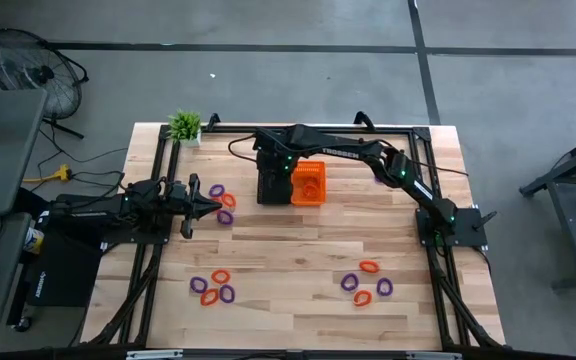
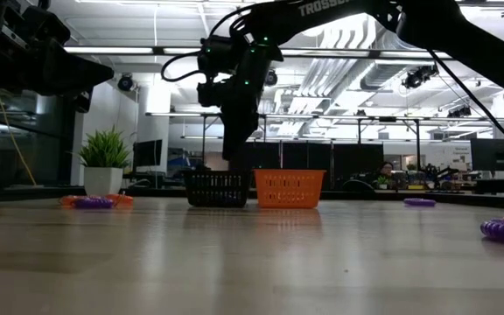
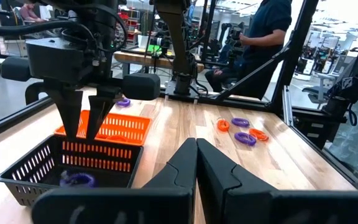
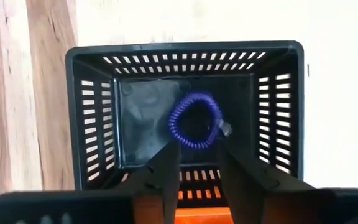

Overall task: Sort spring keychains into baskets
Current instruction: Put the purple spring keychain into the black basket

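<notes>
Step in hand, by my judgement: delivery of a purple spring keychain [image 4: 195, 121] into the black basket [image 4: 92, 118]. The loop lies flat on that basket's floor, clear of my fingers. My right gripper [image 4: 196, 163] hangs directly above the basket's opening, fingers pointing straight down, jaws parted with nothing between them. The right arm reaches from its base at the table's right edge across to the table's far middle, where the black basket and the orange basket [image 1: 309, 184] sit touching side by side.

My left gripper [image 1: 208, 207] waits raised at the left side, arm level with the table, jaws pressed together and empty, just beside a small cluster of loops [image 1: 222, 202].

Remaining loose keychains: one group beside my left gripper, one near the front left [image 1: 212, 287], one near the front right [image 1: 367, 283], and a single purple loop to the right of the orange basket.

Next move, as I judge it: lift the right gripper clear of the basket walls, travel to a loose loop, and match colour to basket before closing.
</notes>
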### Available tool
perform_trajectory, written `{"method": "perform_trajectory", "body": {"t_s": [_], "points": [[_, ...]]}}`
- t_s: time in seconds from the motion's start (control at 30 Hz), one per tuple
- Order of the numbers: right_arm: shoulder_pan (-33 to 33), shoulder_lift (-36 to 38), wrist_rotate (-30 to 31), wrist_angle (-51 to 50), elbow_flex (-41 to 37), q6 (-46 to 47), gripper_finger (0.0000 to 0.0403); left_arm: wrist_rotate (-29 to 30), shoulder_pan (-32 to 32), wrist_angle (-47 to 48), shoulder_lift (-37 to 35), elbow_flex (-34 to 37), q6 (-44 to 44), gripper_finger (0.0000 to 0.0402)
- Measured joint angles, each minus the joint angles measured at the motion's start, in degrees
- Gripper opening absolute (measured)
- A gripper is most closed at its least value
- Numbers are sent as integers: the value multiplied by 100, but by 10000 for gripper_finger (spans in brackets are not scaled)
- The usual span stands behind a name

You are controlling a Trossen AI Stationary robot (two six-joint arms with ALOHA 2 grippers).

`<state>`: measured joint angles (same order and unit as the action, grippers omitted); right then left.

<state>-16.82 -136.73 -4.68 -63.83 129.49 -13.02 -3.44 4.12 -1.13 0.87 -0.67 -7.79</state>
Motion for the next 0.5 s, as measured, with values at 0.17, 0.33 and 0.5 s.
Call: {"method": "perform_trajectory", "body": {"t_s": [0.17, 0.33, 0.5], "points": [[-39, 55, 134, -347, 0, 321, 129, 2, -1, -1, 1, 0, 0, 1], [-130, 284, 261, -880, 2, 724, 139, 4, 0, 0, 2, 0, 0, 1], [-275, 398, 271, -1448, -2, 1164, 140, 22, -1, -1, 1, 0, 0, 1]]}}
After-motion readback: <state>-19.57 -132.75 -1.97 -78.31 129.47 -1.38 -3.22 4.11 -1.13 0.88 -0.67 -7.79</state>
